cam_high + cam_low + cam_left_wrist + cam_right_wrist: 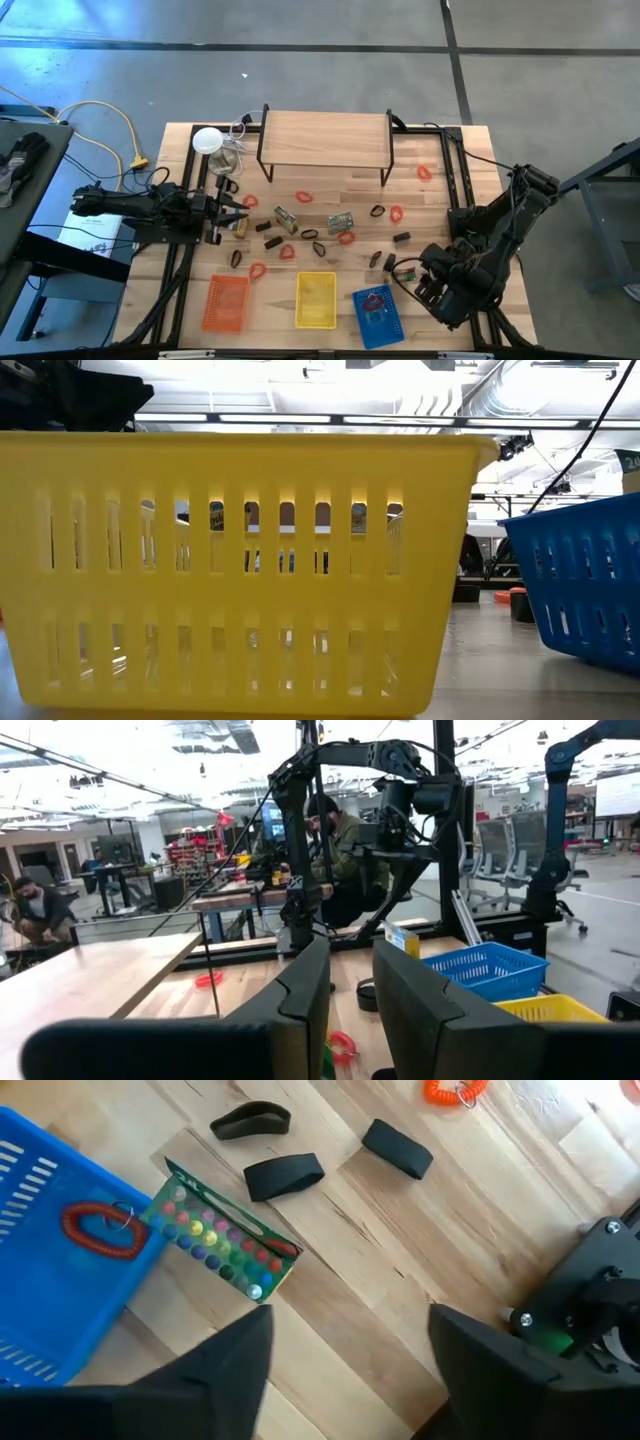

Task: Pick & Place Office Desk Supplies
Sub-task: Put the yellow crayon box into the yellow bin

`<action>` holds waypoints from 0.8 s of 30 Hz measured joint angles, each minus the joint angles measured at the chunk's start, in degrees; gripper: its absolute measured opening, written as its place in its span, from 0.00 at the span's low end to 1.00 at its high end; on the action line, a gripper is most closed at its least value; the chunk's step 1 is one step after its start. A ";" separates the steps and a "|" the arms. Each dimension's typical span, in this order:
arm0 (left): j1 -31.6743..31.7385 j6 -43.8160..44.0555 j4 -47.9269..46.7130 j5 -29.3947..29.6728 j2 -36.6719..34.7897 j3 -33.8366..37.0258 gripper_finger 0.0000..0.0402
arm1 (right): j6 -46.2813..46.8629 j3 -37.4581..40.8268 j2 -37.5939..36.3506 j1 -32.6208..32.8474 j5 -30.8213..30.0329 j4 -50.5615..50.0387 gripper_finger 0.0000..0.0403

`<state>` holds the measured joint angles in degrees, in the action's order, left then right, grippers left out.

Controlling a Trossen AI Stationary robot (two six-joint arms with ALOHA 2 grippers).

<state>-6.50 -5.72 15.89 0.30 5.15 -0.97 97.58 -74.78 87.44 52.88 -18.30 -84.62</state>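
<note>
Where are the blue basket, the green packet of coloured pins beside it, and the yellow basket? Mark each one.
blue basket (50, 1295), right wrist view, on its slatted floor.
green packet of coloured pins (215, 1240), right wrist view, on the middle of its face.
yellow basket (316, 300), high view, on its floor.

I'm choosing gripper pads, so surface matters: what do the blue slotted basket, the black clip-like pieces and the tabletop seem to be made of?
The blue slotted basket looks like moulded plastic, semi-glossy, judging by its uniform slots. The black clip-like pieces seem matte plastic or rubber; the look leaves it open. The tabletop appears to be light wood planks, smooth finished, with visible grain and seams.
</note>
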 joint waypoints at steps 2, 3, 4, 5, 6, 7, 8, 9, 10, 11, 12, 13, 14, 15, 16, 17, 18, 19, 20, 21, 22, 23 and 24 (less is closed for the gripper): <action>0.00 0.02 -0.75 -0.02 0.00 0.00 0.19 | 0.09 0.00 0.00 0.00 0.10 1.12 0.74; 0.00 0.02 -1.09 0.00 0.00 0.00 0.19 | -0.14 0.00 0.00 0.00 0.22 1.94 0.78; 0.00 0.09 -1.46 0.00 0.00 0.00 0.19 | -0.93 0.00 0.02 0.00 0.27 2.72 0.81; 0.00 0.15 -1.71 0.00 0.00 0.00 0.19 | -1.35 0.00 0.02 0.00 0.22 3.32 0.85; 0.00 0.15 -1.80 0.00 0.00 0.00 0.19 | -1.19 -0.01 0.09 0.00 0.22 3.95 0.87; 0.00 0.15 -1.80 0.00 0.00 0.00 0.19 | -0.88 -0.02 0.24 0.00 0.22 4.75 0.90; 0.00 0.15 -1.80 0.00 0.00 0.00 0.19 | -0.81 -0.02 0.49 0.00 0.20 5.94 0.92; 0.00 0.15 -1.79 0.00 0.00 0.00 0.19 | -1.26 -0.02 0.80 -0.06 0.20 7.51 0.93; 0.00 0.15 -1.78 0.00 0.00 0.00 0.19 | -2.22 -0.02 1.17 -0.15 0.20 9.18 0.95; 0.00 0.15 -1.78 0.00 0.00 0.00 0.19 | -3.26 -0.02 1.60 -0.15 0.18 10.74 0.96; 0.00 0.15 -1.78 0.00 0.00 0.00 0.19 | -4.11 -0.02 1.93 -0.15 0.05 12.02 0.97; 0.00 0.15 -1.78 0.00 0.00 0.00 0.19 | -4.74 -0.02 2.23 -0.15 0.03 13.00 0.97; 0.00 0.15 -1.78 0.00 0.00 0.00 0.19 | -4.84 -0.02 2.55 -0.15 0.14 13.73 0.98; 0.00 0.15 -1.78 -0.01 0.00 0.00 0.19 | -4.87 -0.02 2.89 -0.15 0.27 14.23 0.98; 0.00 0.15 -1.78 0.00 0.00 0.00 0.19 | -4.85 -0.02 3.16 -0.15 0.34 14.52 0.98; 0.00 0.15 -1.78 0.00 0.00 0.00 0.19 | -4.84 -0.02 3.52 -0.15 0.31 14.91 0.97; 0.00 0.15 -1.78 0.00 0.00 0.00 0.19 | -4.85 -0.02 3.80 -0.33 0.28 15.45 0.97; 0.00 0.15 -1.77 0.00 0.00 0.00 0.19 | -4.85 -0.02 4.04 -0.49 0.31 16.24 0.97; 0.00 0.15 -1.78 0.00 0.00 0.00 0.19 | -4.85 -0.02 4.28 -0.52 0.28 17.48 0.97; 0.00 0.15 -1.77 -0.01 0.00 0.00 0.19 | -4.84 -0.02 4.42 -0.51 0.24 18.86 0.97; 0.00 0.15 -1.76 -0.02 0.00 0.00 0.19 | -4.67 -0.02 4.59 -0.50 0.20 20.12 0.97; 0.00 0.15 -1.76 -0.02 0.00 0.00 0.19 | -4.39 -0.02 4.65 -0.63 0.14 21.22 0.97; 0.00 0.15 -1.76 -0.02 0.00 0.00 0.19 | -4.21 -0.02 4.68 -0.96 0.01 21.99 0.97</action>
<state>-6.50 -5.56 14.13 0.27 5.15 -0.97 93.37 -74.81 92.12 51.92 -18.30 -62.63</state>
